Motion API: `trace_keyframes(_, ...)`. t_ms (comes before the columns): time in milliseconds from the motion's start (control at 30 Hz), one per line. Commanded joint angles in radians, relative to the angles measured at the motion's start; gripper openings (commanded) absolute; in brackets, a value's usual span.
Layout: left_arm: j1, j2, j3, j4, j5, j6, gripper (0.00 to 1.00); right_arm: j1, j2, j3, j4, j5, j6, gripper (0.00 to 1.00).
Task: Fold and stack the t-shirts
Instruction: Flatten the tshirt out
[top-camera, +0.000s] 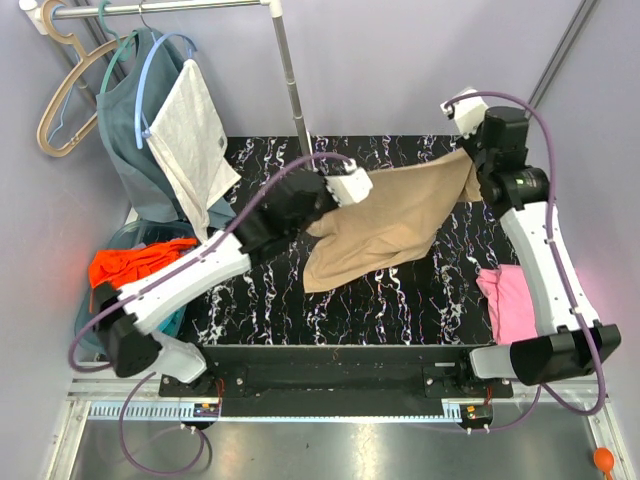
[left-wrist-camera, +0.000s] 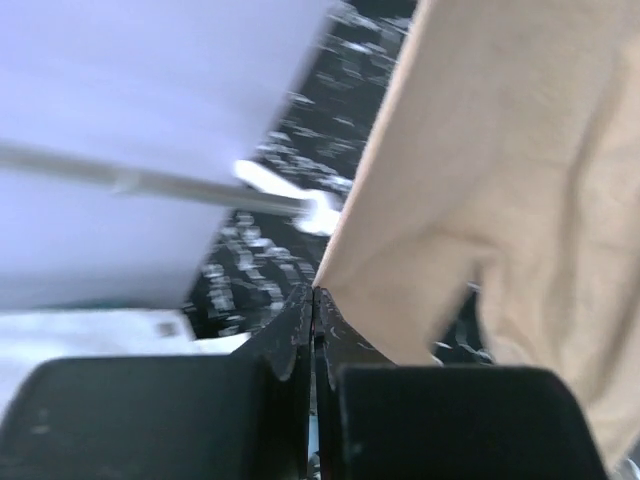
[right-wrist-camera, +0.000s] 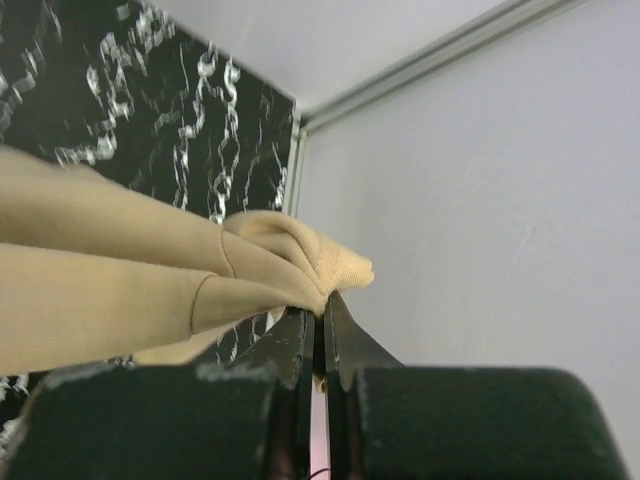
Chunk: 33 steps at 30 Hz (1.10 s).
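The tan t-shirt (top-camera: 390, 222) hangs stretched in the air over the black marbled table (top-camera: 400, 300), held at two ends. My left gripper (top-camera: 338, 196) is shut on its left edge; in the left wrist view the cloth (left-wrist-camera: 500, 170) runs from the closed left gripper (left-wrist-camera: 314, 292). My right gripper (top-camera: 478, 168) is shut on its right end, and the right wrist view shows bunched tan cloth (right-wrist-camera: 290, 260) pinched at the closed right gripper (right-wrist-camera: 322, 300). A pink t-shirt (top-camera: 508, 300) lies on the table's right side. An orange t-shirt (top-camera: 135, 265) lies in a basin at the left.
A clothes rail (top-camera: 160, 8) at the back left carries hangers with a grey-teal garment (top-camera: 125, 120) and a white one (top-camera: 192, 135). Its upright pole (top-camera: 290, 75) stands on the table. Walls close in at the back and both sides.
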Motion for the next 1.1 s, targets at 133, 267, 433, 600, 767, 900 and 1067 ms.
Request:
trace_keyframes(133, 0.088, -0.137, 0.187, 0.036, -0.162, 0.104, 0.00, 0.006, -0.064, 0.197, -0.129, -0.098, 0.031, 0.00)
trace_keyframes(267, 0.155, -0.164, 0.253, 0.039, -0.149, 0.102, 0.00, 0.026, -0.068, 0.206, -0.155, -0.092, -0.093, 0.00)
trace_keyframes(433, 0.171, -0.187, 0.308, 0.036, -0.148, 0.121, 0.00, 0.061, -0.087, 0.235, -0.184, -0.132, -0.158, 0.00)
trace_keyframes(600, 0.180, -0.229, 0.316, 0.021, -0.163, 0.150, 0.00, 0.108, -0.117, 0.258, -0.218, -0.138, -0.152, 0.00)
trace_keyframes(767, 0.180, -0.295, 0.302, -0.025, -0.172, 0.165, 0.00, 0.137, -0.156, 0.295, -0.261, -0.144, -0.090, 0.00)
trace_keyframes(900, 0.180, -0.350, 0.266, -0.052, -0.177, 0.173, 0.00, 0.166, -0.173, 0.323, -0.351, -0.140, -0.064, 0.00)
trace_keyframes(1067, 0.180, -0.430, 0.244, -0.111, -0.143, 0.165, 0.00, 0.190, -0.200, 0.369, -0.454, -0.115, -0.050, 0.00)
